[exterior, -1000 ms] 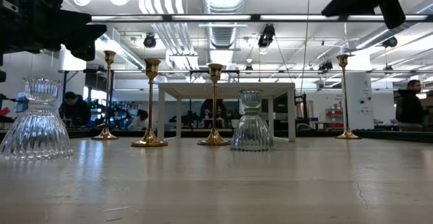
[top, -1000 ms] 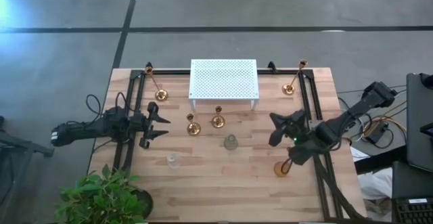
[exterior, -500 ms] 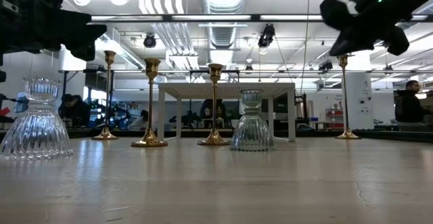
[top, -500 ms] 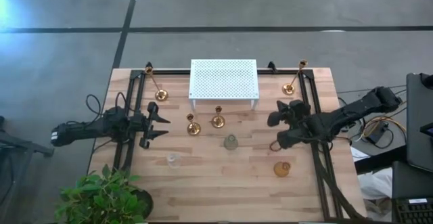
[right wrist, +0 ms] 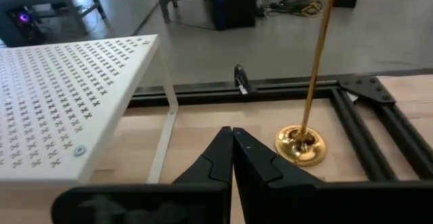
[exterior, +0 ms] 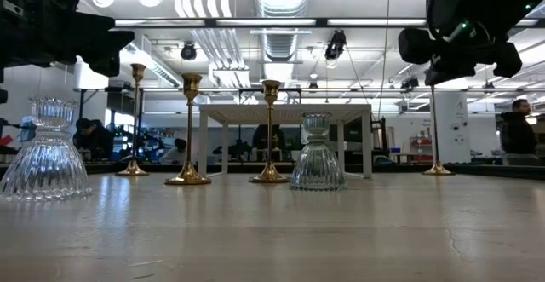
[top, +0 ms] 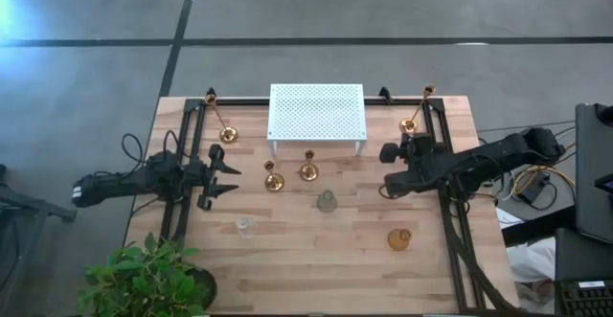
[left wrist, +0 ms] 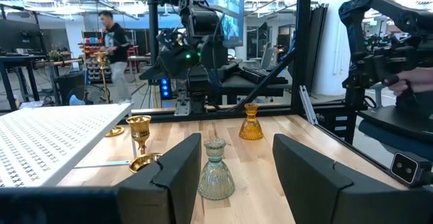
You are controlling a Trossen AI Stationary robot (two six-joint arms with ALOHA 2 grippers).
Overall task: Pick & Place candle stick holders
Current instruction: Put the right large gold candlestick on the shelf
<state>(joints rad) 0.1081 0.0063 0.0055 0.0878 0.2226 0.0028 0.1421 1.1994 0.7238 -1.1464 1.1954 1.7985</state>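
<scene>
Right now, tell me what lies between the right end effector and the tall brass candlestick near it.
Nothing: in the right wrist view, bare wood separates the right end effector from the tall brass candlestick; the white perforated stand sits off to the side.

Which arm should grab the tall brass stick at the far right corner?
Right. The right gripper, shut, hangs near the tall brass candlestick, facing its base; the left gripper sits open across the table.

You have the stand (top: 317,112) at the far middle, tall sticks (top: 221,123) (top: 418,110) flanking it left and right, short sticks (top: 307,167) just nearer.
</scene>
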